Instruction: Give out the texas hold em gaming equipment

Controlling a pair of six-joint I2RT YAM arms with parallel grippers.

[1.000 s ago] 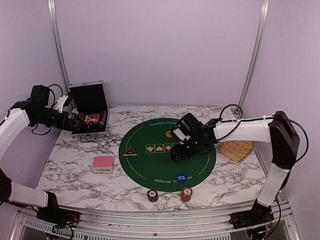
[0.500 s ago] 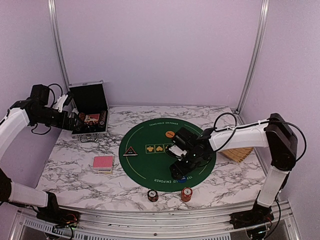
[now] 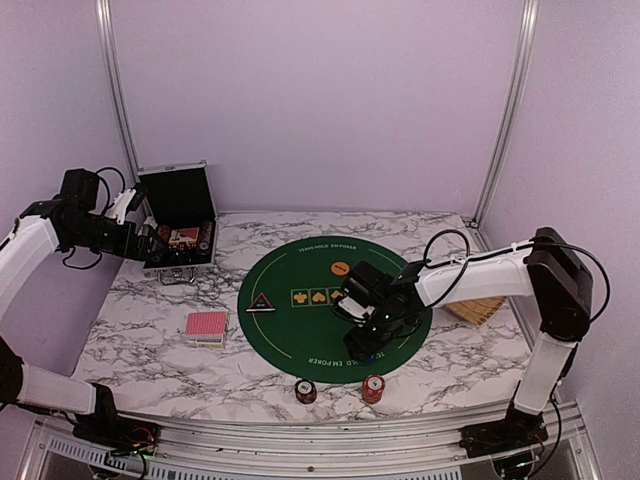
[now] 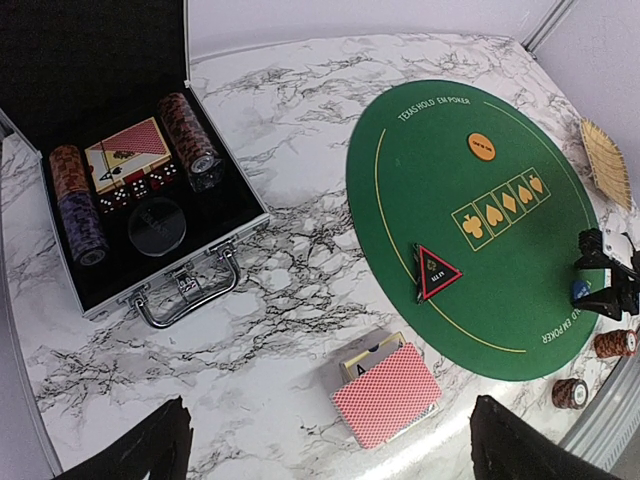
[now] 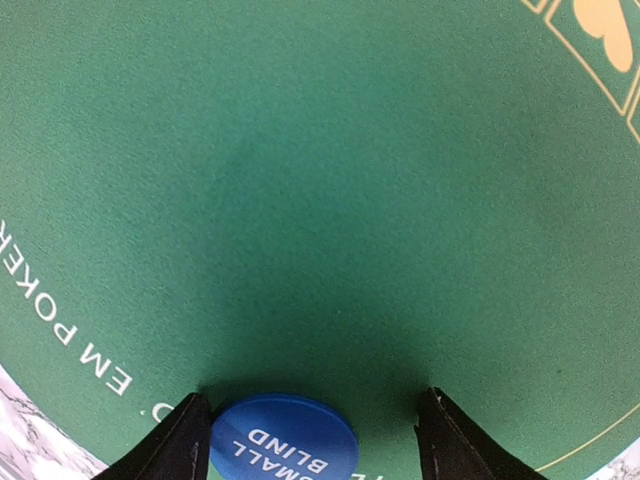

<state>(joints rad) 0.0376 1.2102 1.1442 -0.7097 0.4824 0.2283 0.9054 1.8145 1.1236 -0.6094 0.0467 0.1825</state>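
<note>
A blue "SMALL BLIND" button (image 5: pixel 285 438) lies on the near edge of the green round mat (image 3: pixel 300 325). My right gripper (image 3: pixel 367 345) is open and low over the mat. In the right wrist view the gripper (image 5: pixel 310 440) straddles the button, with its left finger (image 5: pixel 180 445) touching the button's rim. An orange button (image 3: pixel 340 268) and a black triangular marker (image 3: pixel 261 304) lie on the mat. A pink-red-backed card deck (image 3: pixel 207 326) lies left of the mat. My left gripper (image 3: pixel 150 243) is open and empty, high by the case, and in the left wrist view (image 4: pixel 335 450) it hangs above the deck (image 4: pixel 385 393).
An open silver-edged black case (image 3: pixel 180 225) at the back left holds chip rolls and cards. Two small chip stacks (image 3: pixel 306 390) (image 3: pixel 373 387) stand near the front edge. A tan ribbed fan-shaped object (image 3: pixel 475 300) lies right of the mat.
My right gripper has moved from the middle of the mat toward its near edge and come down around the blue button. The left arm has not moved.
</note>
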